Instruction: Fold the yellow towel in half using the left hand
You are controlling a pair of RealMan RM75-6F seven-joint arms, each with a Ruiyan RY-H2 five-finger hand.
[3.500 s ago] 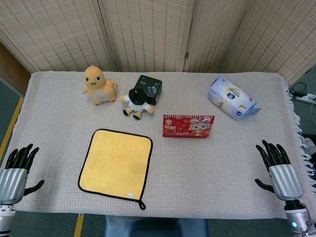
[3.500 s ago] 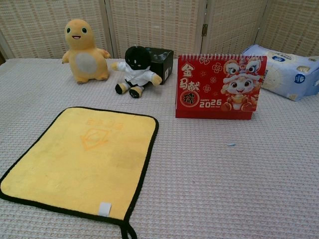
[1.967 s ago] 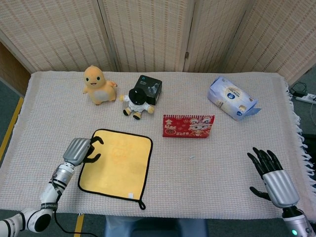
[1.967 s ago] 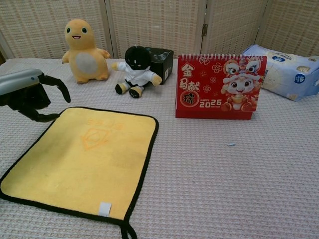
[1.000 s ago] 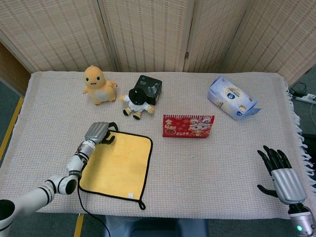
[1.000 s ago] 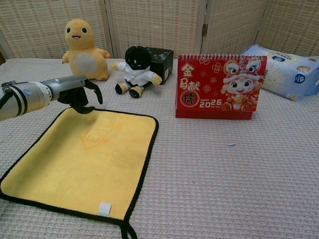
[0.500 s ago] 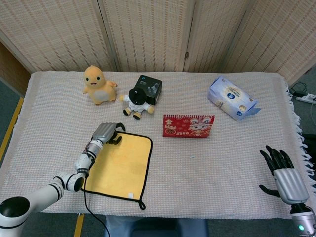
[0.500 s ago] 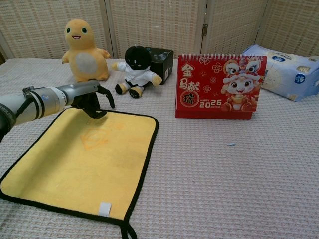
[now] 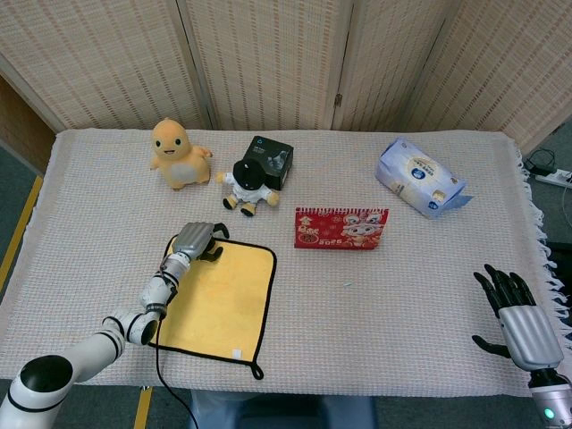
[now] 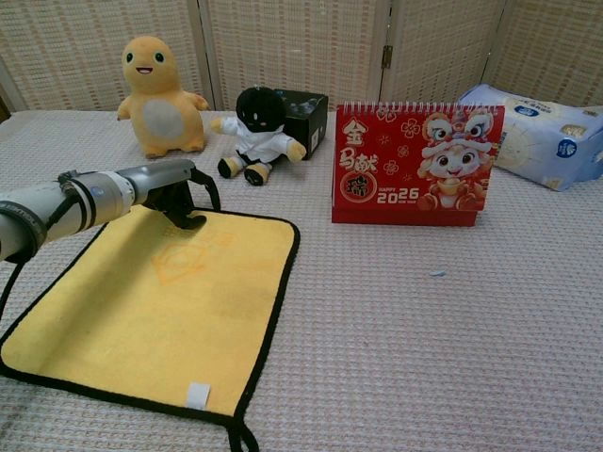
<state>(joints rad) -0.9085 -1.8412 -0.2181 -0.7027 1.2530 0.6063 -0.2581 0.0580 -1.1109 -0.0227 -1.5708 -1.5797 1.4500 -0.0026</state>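
Observation:
The yellow towel (image 9: 219, 290) (image 10: 160, 301) with black trim lies flat on the table's front left. My left hand (image 9: 198, 239) (image 10: 179, 193) hangs over the towel's far edge, fingers curled down with the tips near the cloth; no fabric is visibly lifted or pinched. The left forearm stretches across the towel's left side. My right hand (image 9: 520, 320) is by the table's front right edge, fingers spread, holding nothing; it does not show in the chest view.
Behind the towel are an orange plush (image 9: 176, 154), a black-and-white doll (image 9: 246, 185) against a black box (image 9: 271, 161), and a red desk calendar (image 9: 341, 228). A blue tissue pack (image 9: 420, 177) lies far right. A loop hangs from the towel's front corner (image 9: 256, 370).
My left hand came in from the front left edge, travelled along the towel's left side and now sits over its far edge. My right hand drifted slightly toward the right edge.

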